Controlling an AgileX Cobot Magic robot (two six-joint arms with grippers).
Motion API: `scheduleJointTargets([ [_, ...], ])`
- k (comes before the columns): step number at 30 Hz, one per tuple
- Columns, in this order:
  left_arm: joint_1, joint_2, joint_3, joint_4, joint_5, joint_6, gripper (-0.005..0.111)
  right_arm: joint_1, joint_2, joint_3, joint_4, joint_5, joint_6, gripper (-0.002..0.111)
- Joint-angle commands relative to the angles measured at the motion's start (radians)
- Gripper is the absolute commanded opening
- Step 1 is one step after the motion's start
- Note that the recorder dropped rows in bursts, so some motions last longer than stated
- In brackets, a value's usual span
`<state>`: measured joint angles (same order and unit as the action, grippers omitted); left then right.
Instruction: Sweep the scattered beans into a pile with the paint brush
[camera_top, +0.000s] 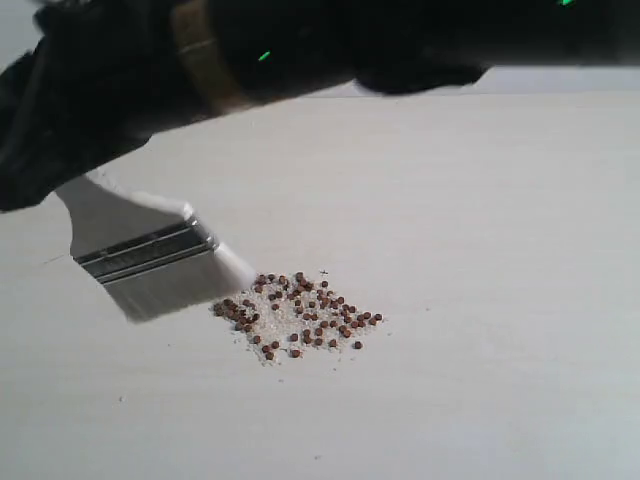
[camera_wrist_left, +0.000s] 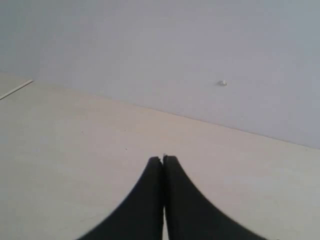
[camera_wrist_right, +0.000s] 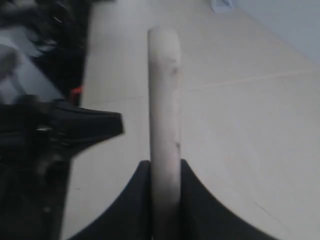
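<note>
Paint brush, pinched by right hand; left hand pressed together. Best held low on bench, nudging stray beans inward gently.

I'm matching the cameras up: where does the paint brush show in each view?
Exterior view: paint brush left of centre, bristles beside the beans.
Left wrist view: not in it.
Right wrist view: its handle in the middle of the picture, held by the right gripper.
Shared landmark: the pale table.
</note>
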<state>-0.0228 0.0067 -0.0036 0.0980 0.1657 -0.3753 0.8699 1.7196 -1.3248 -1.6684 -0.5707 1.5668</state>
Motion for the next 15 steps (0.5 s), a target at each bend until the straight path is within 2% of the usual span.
scheduleJointTargets([
  [1,-0.006,-0.007,0.004,-0.004,-0.003,0.002,0.000,-0.187,-0.048,0.088,0.162,-0.552,-0.216,0.000],
  [2,-0.006,-0.007,0.004,-0.004,-0.003,0.002,0.000,-0.228,-0.042,0.129,0.207,-0.650,-0.258,0.000],
  [6,-0.006,-0.007,0.004,-0.004,-0.003,0.002,0.000,-0.327,0.004,0.308,0.325,-0.650,-0.376,0.000],
  [10,-0.006,-0.007,0.004,-0.004,-0.003,0.002,0.000,-0.335,0.056,0.433,0.355,-0.650,-0.528,0.000],
  [15,-0.006,-0.007,0.004,-0.004,-0.003,0.002,0.000,-0.335,0.120,0.450,0.356,-0.650,-0.631,0.000],
])
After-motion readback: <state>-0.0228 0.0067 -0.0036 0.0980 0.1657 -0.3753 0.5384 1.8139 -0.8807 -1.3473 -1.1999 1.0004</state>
